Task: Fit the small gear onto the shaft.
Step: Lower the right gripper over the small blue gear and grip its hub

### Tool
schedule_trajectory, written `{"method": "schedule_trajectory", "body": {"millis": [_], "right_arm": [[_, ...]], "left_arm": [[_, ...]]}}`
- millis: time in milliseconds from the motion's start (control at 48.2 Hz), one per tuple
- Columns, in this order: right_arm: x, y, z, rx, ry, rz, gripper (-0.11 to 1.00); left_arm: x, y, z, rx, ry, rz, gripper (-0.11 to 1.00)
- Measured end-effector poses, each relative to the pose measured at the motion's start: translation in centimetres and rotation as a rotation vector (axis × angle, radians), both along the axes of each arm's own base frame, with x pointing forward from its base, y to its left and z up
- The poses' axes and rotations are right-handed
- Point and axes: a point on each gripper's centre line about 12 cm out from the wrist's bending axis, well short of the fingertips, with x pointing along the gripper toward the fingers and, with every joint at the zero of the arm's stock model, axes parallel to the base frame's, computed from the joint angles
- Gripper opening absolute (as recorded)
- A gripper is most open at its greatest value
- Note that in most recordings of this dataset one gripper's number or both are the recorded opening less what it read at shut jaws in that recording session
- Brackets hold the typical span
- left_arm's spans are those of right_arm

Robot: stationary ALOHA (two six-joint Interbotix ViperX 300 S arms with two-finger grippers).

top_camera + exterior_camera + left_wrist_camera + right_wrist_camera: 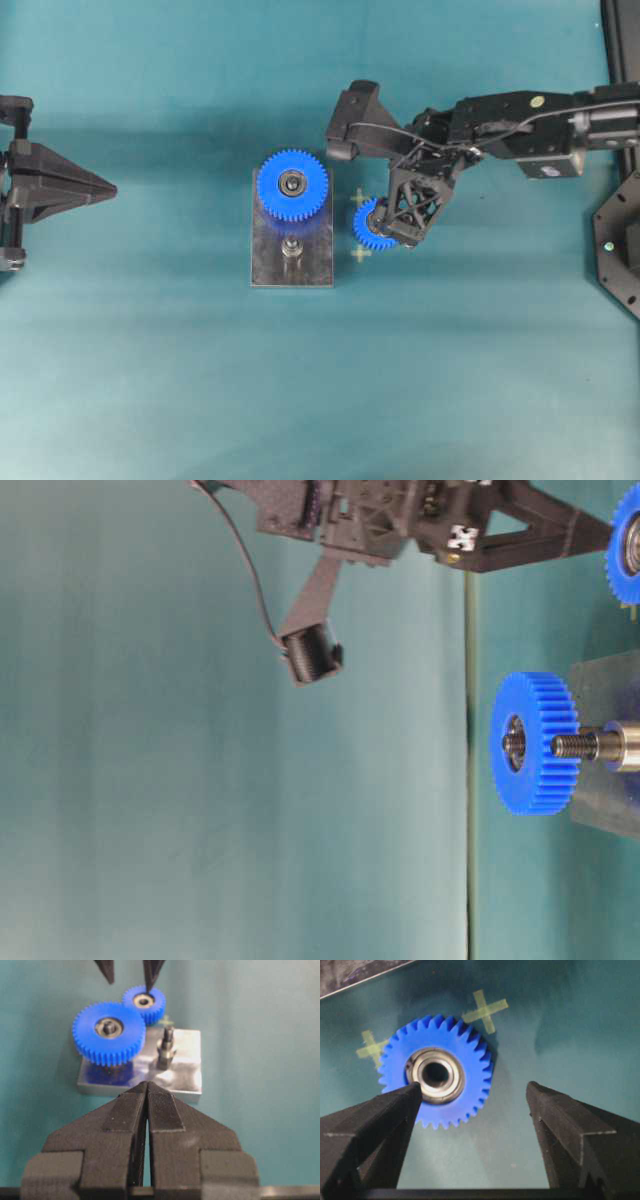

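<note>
The small gear [436, 1072], bright blue with a silver hub, lies flat on the teal table between two tape crosses, right of the plate [318, 268]. My right gripper [474, 1089] hangs over it, open and holding nothing. One fingertip [410, 1095] is over the hub's edge and the other is over bare table beside the gear. The shaft [292, 247] rises bare from the grey plate, in front of the larger blue gear [292, 185]. My left gripper [147, 1085] is shut and empty, well left of the plate and pointing at it.
The larger blue gear [109, 1030] sits on its own post on the plate [186, 1072], close beside the shaft [166, 1047]. Two pale tape crosses [485, 1010] mark the table around the small gear. A black frame [620, 250] stands at the right edge.
</note>
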Motion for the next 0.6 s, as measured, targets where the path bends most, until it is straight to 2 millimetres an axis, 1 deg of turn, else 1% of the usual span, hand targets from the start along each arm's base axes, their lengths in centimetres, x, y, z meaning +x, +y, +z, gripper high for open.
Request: {"method": "schedule_trajectory", "body": {"millis": [311,602], "right_arm": [[0.1,-0.1,-1.4,-0.005,0.026,0.005,0.87],[0.3,-0.2,-2.2,-0.006,0.044,0.009,0.86]], "left_arm": [[-0.1,0.0,-0.4,-0.002,0.011,0.001,0.00],[-0.1,0.0,-0.5,-0.001,0.014,0.002,0.00]]}}
